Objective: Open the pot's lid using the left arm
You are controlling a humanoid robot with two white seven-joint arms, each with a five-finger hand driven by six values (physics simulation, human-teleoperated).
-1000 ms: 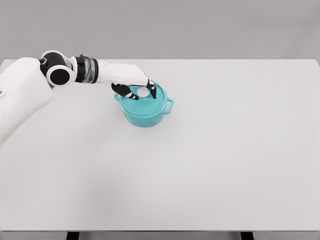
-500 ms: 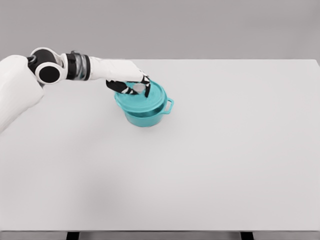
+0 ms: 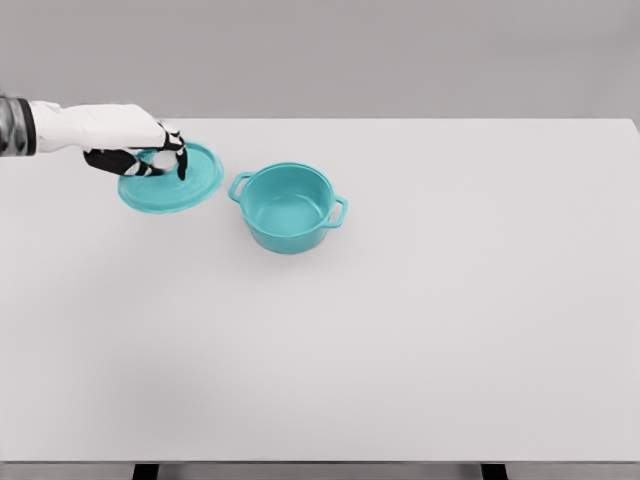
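Now off the open teal pot [image 3: 288, 208]: round teal lid [image 3: 171, 180], knob gripped by left robot hand [image 3: 140, 152].

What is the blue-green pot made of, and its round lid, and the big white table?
The teal two-handled pot and its round teal lid look like enamelled metal, smooth with a soft sheen, though glossy plastic is possible. The lid's knob is white. The white table looks matte, perhaps laminate; no grain shows.
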